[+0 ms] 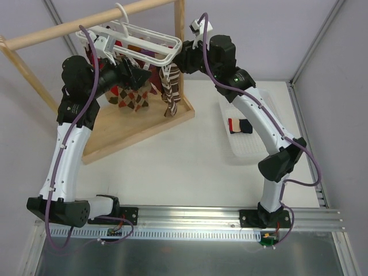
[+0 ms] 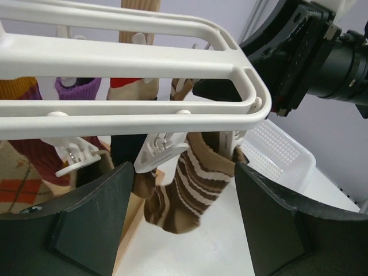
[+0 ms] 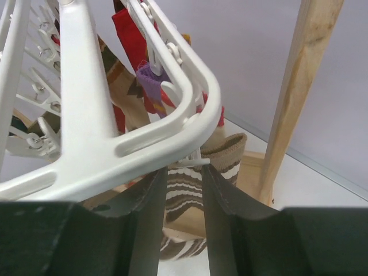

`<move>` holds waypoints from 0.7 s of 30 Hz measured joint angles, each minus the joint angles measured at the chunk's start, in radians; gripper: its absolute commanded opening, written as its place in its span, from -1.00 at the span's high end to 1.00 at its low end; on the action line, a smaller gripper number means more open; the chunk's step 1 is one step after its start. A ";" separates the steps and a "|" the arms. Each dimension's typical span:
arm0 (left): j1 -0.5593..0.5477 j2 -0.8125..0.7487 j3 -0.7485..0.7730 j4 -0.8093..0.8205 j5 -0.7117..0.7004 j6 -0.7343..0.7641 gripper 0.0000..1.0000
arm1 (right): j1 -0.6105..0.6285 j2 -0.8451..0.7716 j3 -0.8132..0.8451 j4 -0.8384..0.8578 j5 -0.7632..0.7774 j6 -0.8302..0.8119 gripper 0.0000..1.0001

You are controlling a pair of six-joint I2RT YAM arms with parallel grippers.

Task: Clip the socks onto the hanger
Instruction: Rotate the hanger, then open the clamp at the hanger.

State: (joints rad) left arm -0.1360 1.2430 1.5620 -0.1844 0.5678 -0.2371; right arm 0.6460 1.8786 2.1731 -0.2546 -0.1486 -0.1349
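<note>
Wooden rail stand (image 1: 135, 127) fills the upper left of the overhead view, its base board lying on the table (image 1: 190, 167). The white hanger (image 1: 150, 41) hangs from its rail at upper centre, and both arms reach up to it, one from each side. A white mesh basket (image 1: 248, 150) sits right of centre, well apart from the stand, with folded red and navy socks (image 1: 236, 125) inside.

Under the hanger, a brown-red argyle sock (image 1: 133, 99) dangles toward the left. A brown-white striped sock (image 1: 171, 92) hangs below the right corner. In the left wrist view, a purple sock (image 2: 77, 89) and a red sock (image 2: 123, 83) show at upper left behind the bars.

The left gripper (image 2: 183, 172) is spread wide at the bottom of its frame. The striped sock hangs in the gap, and a white clip (image 2: 164, 148) is just above it.

The right gripper (image 3: 185, 190) has its fingers drawn close together at lower centre. Striped fabric fills the narrow slot between them, but I cannot tell whether they pinch it.
</note>
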 measured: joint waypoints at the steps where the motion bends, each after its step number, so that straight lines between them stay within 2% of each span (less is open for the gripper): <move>1: 0.000 0.006 -0.010 0.013 0.010 -0.002 -0.46 | -0.002 0.011 0.018 -0.010 -0.003 0.000 0.32; 8: 0.000 0.036 -0.040 0.089 0.031 -0.006 -0.48 | -0.016 0.016 0.034 -0.030 -0.026 0.003 0.29; 11: 0.000 0.048 -0.040 0.125 0.026 -0.009 -0.40 | -0.016 0.016 0.034 -0.041 -0.034 0.003 0.27; 12: 0.000 0.053 -0.040 0.137 0.026 -0.012 -0.33 | -0.016 0.016 0.034 -0.043 -0.039 0.003 0.26; 13: 0.000 0.059 -0.040 0.152 0.026 -0.017 -0.16 | -0.016 0.016 0.034 -0.044 -0.042 0.003 0.23; 15: 0.000 0.069 -0.041 0.173 0.026 -0.033 -0.01 | -0.016 0.016 0.034 -0.049 -0.049 0.004 0.16; 16: 0.000 0.074 -0.041 0.182 0.026 -0.042 0.09 | -0.016 0.016 0.034 -0.050 -0.051 0.004 -0.04; 17: 0.000 0.078 -0.042 0.188 0.024 -0.047 0.14 | -0.016 0.015 0.034 -0.051 -0.056 0.008 -0.14; 21: -0.003 0.079 -0.062 0.211 -0.006 -0.076 0.38 | -0.016 0.001 0.020 -0.072 -0.078 0.007 -0.38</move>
State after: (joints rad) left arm -0.1390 1.3224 1.5002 0.0265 0.5613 -0.3130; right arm 0.6300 1.8793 2.1933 -0.3271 -0.2264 -0.1276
